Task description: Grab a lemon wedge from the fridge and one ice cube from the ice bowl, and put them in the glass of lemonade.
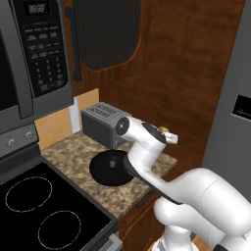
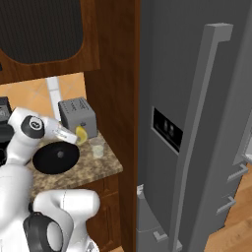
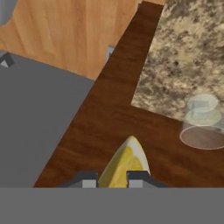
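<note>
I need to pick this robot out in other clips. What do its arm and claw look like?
The arm is made of glossy white, rounded, tube-like segments with dark joint bands and round dark grey end caps, one bearing a small pale mark. No loose cables show. The claw has two small dark grey finger tips, squared off at the ends.

Yellow lemon wedge (image 3: 124,165) pinched in tool (image 3: 112,179), glass of lemonade (image 3: 203,121) upright on counter

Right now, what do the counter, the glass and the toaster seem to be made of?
Counter: speckled brown and beige, probably polished granite.
Glass of lemonade: clear, see-through walls, looks like glass or plastic.
Toaster: flat grey body with top slots, likely brushed metal.
</note>
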Robot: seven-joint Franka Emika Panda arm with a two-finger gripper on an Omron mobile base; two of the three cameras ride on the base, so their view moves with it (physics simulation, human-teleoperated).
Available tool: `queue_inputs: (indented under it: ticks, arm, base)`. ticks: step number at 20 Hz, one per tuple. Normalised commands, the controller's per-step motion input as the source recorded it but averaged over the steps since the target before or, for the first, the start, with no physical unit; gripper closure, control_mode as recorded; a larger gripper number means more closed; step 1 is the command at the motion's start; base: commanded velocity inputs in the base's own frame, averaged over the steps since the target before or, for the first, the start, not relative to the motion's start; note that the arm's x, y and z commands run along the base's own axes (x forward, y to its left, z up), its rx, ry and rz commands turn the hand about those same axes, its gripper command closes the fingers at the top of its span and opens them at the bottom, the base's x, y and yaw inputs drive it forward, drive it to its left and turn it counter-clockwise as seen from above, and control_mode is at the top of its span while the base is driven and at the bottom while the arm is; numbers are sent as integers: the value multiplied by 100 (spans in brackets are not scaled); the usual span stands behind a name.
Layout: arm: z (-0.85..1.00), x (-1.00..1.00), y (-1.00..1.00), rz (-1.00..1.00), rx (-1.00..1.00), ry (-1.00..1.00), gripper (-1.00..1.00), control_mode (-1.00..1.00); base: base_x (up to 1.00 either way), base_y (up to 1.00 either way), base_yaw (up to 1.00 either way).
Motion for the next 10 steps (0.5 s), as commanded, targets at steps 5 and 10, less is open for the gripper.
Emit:
queue_inputs:
  ticks: [5,10]
  arm:
    - [-15,19,0,0,-2,0,100,-100]
    - [-11,27,0,0,-2,0,100,-100]
  base:
    - [0,0,0]
    - [0,0,0]
